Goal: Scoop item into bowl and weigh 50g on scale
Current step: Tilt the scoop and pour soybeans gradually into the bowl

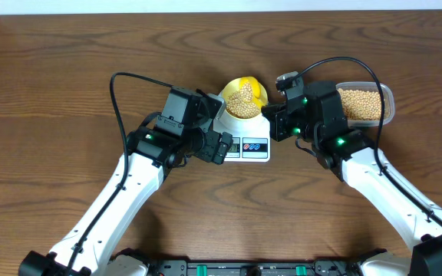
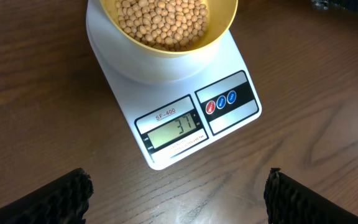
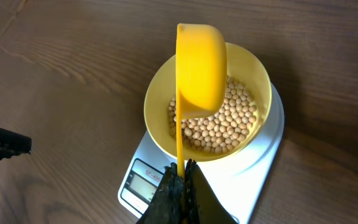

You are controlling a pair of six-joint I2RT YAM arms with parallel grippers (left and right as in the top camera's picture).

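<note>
The white scale [image 1: 248, 146] stands mid-table with the pale yellow bowl [image 1: 240, 93] on its platform, holding many beige beans [image 1: 242, 101]. In the left wrist view the scale [image 2: 185, 118] shows about 37 on its display and the bowl [image 2: 166, 37] sits above it. My right gripper [image 3: 182, 177] is shut on the handle of a yellow scoop [image 3: 199, 71], tipped on its side over the bowl [image 3: 253, 74] and beans [image 3: 222, 121]. My left gripper [image 2: 176, 199] is open and empty, above the left edge of the scale.
A clear plastic tub [image 1: 367, 103] full of beans stands at the right, behind my right arm. Cables run from both wrists. The wooden table [image 1: 67, 92] stretches left and front.
</note>
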